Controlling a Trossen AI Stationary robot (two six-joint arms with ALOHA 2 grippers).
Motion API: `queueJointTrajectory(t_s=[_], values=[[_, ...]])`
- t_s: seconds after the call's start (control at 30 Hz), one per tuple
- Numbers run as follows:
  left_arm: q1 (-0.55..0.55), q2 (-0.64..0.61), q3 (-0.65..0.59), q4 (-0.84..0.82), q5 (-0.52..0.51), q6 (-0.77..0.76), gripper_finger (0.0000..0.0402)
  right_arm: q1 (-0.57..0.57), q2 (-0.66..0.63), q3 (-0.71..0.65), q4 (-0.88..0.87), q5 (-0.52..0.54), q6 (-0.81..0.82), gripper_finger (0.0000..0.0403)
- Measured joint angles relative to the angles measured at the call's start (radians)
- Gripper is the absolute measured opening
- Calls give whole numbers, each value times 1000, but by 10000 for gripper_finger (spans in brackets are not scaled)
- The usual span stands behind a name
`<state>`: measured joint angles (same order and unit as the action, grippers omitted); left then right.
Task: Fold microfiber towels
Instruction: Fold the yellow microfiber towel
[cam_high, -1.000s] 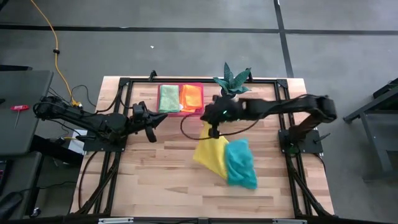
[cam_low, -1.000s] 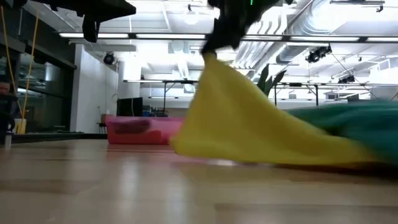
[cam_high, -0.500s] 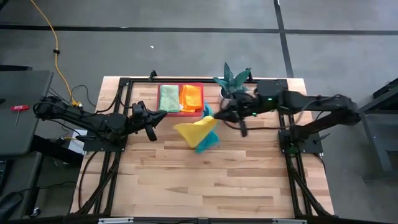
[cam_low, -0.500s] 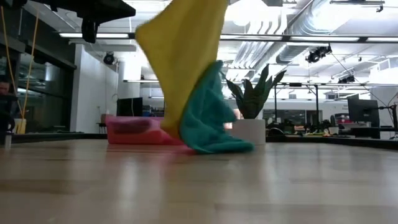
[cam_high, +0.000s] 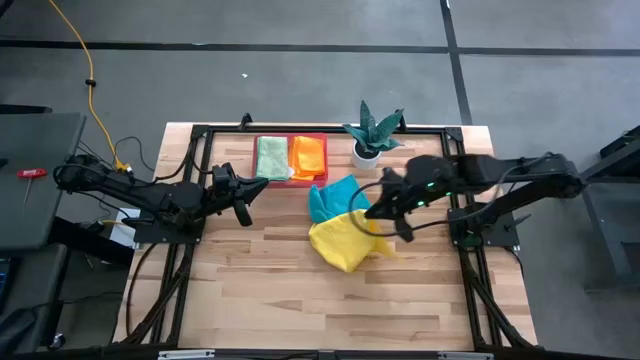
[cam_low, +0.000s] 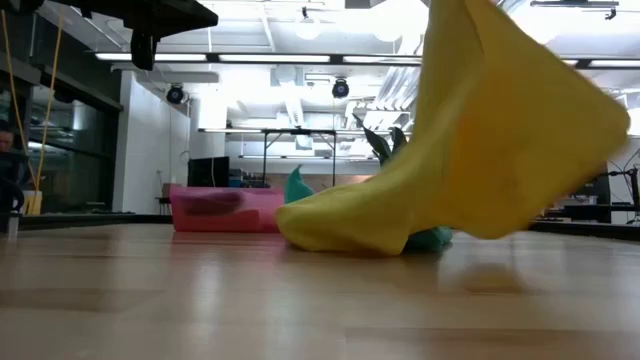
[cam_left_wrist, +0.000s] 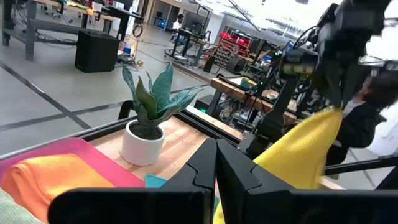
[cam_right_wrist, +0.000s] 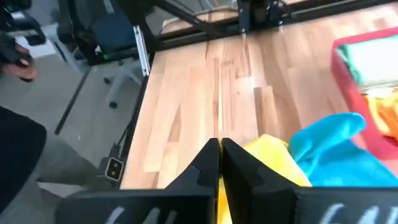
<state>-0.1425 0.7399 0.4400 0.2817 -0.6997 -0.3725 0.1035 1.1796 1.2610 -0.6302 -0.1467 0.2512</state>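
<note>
My right gripper (cam_high: 385, 212) hangs above the table's middle, shut on a yellow towel (cam_high: 345, 242) whose lower part lies bunched on the wood. A teal towel (cam_high: 333, 196) lies crumpled just beyond it, against the yellow one. A light green towel (cam_high: 270, 157) and an orange towel (cam_high: 308, 155) lie folded in the pink tray (cam_high: 290, 181) at the far edge. My left gripper (cam_high: 241, 207) is shut on nothing and waits level above the table's left part. My right gripper pinches an upper edge of the yellow towel (cam_left_wrist: 331, 118) between its two fingers, slanting down from the table's right side. How many layers it has, I cannot tell. The towel hangs below the fingers in a wide drape, and its lower end (cam_low: 340, 232) rests on the table.
A potted plant (cam_high: 371, 137) in a white pot stands at the far edge, right of the tray and close to my right arm. Black frame rails (cam_high: 190, 250) run along the table's sides. Bare wood (cam_high: 300, 300) covers the near half.
My right gripper has risen and swung a little toward the table's right side and near edge, carrying the yellow towel's top. The towel was lifted and swung, and now drapes with its lower end down. The teal towel was dragged from the near right toward the tray.
</note>
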Motion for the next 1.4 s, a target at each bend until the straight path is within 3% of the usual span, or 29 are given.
queueJointTrajectory(t_s=[0.1,0.3,0.37,0.43,0.53,0.63,0.87,1.17,1.3,1.4], values=[[0,1,0,0,18,-18,1,2,76,0,99,-35,-16,0],[-1,21,0,1,64,-19,1,-26,235,0,533,-171,7,0],[-1,26,0,1,98,-20,1,-47,266,0,626,-119,37,0],[-4,27,0,-1,127,-20,1,-77,273,0,658,4,63,0],[-16,27,0,-1,142,-17,4,-132,269,0,635,185,148,0],[-32,27,0,-11,139,7,15,-179,270,0,572,271,260,0],[-51,133,0,-35,118,-30,61,-225,274,0,518,288,354,0],[-126,472,14,9,135,-304,132,-235,274,0,420,282,343,0],[-196,572,101,17,163,-354,153,-255,274,0,374,282,333,0],[-241,633,203,-70,161,-288,158,-274,274,0,362,282,330,0]])
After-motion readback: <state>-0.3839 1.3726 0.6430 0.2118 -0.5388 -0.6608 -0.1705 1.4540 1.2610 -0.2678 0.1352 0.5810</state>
